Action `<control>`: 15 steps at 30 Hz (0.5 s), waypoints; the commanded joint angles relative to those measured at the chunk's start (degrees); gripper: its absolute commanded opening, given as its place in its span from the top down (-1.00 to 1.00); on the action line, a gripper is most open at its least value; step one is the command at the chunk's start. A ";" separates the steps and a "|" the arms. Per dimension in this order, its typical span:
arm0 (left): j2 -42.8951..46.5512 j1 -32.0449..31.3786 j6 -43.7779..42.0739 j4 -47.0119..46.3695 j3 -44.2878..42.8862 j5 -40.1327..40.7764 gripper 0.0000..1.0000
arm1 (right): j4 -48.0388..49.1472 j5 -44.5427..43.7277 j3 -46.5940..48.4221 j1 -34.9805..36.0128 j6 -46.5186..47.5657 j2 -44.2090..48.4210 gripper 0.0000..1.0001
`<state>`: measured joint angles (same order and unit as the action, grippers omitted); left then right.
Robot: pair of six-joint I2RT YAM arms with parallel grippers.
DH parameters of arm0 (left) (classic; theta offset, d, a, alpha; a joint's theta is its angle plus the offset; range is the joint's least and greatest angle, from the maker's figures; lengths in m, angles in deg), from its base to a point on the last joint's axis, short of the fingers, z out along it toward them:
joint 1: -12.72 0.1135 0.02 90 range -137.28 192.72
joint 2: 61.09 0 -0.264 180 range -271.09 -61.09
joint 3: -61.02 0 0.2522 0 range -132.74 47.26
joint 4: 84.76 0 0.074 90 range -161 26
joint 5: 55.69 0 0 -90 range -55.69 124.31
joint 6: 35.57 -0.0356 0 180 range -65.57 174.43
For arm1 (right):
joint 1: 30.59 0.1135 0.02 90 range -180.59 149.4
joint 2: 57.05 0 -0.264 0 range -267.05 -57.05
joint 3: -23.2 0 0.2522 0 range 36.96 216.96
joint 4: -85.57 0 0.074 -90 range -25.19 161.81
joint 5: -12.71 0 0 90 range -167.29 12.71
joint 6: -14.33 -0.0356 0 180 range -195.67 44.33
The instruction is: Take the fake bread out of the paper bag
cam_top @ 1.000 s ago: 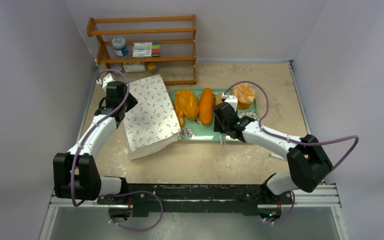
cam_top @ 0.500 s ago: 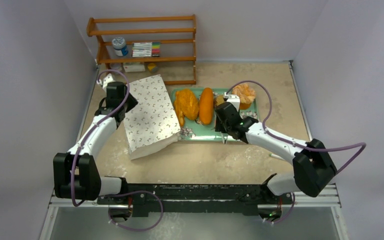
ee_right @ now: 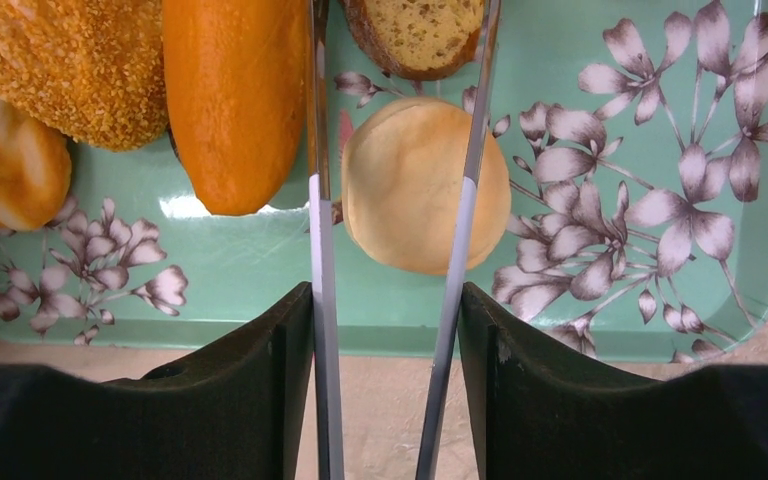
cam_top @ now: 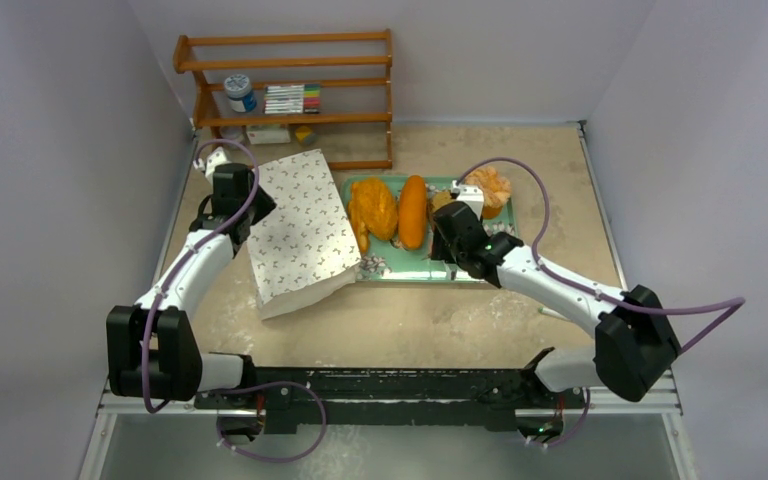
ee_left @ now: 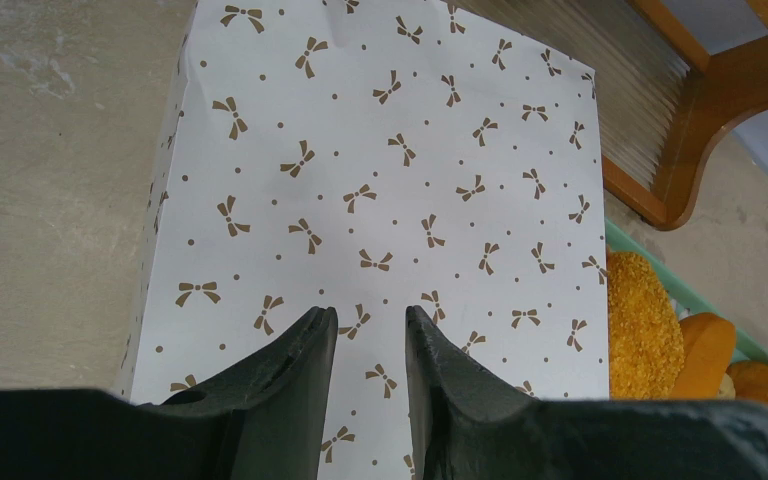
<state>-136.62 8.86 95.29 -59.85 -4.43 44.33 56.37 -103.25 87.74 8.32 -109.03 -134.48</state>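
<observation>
The white paper bag point(cam_top: 302, 225) with brown bow motifs lies on the table left of centre; it fills the left wrist view point(ee_left: 380, 150). My left gripper point(cam_top: 232, 195) is at its far left edge, with jaws a narrow gap apart over the paper point(ee_left: 368, 312) and nothing between them. The fake bread lies on the green floral tray point(cam_top: 400, 268): a lumpy loaf point(cam_top: 373, 207), a smooth loaf point(cam_top: 413, 211) and a ruffled pastry point(cam_top: 487, 188). My right gripper point(cam_top: 450, 235) is shut on metal tongs point(ee_right: 320, 200). The tongs' arms straddle a pale round bun point(ee_right: 425, 185).
A wooden shelf point(cam_top: 290, 95) with a jar and markers stands at the back left, close behind the bag; its foot shows in the left wrist view point(ee_left: 700, 110). A brown bread slice point(ee_right: 420, 35) lies beyond the bun. Grey walls close in both sides.
My right arm's elbow has swung to the right, and the gripper with the tongs has risen slightly over the tray. The left arm and the bag have not moved.
</observation>
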 commanded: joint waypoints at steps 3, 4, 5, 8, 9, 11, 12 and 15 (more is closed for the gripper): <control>1.19 0.45 -0.34 -2.46 -0.03 -0.40 0.36 | 0.87 -2.06 4.09 -0.23 0.89 -0.81 -0.11; 1.15 0.43 -0.39 -2.39 -0.06 -0.39 0.36 | 0.96 -2.20 4.14 -0.22 0.88 -1.20 -0.11; 1.15 0.43 -0.43 -2.35 -0.11 -0.39 0.36 | 1.00 -2.37 4.15 -0.23 0.87 -1.57 -0.11; 1.16 0.43 -0.54 -2.28 -0.18 -0.35 0.36 | 0.96 -3.05 4.19 -0.24 0.86 -1.72 -0.11; 1.14 0.43 -0.52 -2.28 -0.22 -0.31 0.36 | 0.87 -3.36 4.17 -0.23 0.99 -1.54 -0.11; 1.16 0.41 -0.52 -2.28 -0.26 -0.32 0.37 | 0.66 -3.93 4.18 -0.24 1.09 -0.93 -0.11; 1.11 0.47 -0.52 -2.28 -0.26 -0.34 0.36 | 0.62 -4.19 4.15 -0.24 1.22 -0.51 -0.11; 0.86 0.43 -0.44 -2.35 -0.14 -0.41 0.37 | 0.21 -4.62 6.54 -0.24 1.83 0.58 -0.11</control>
<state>-136.62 8.86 95.29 -59.82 -4.43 44.31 55.45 -104.80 89.84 8.32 -108.42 -136.62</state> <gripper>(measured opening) 0.318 0.554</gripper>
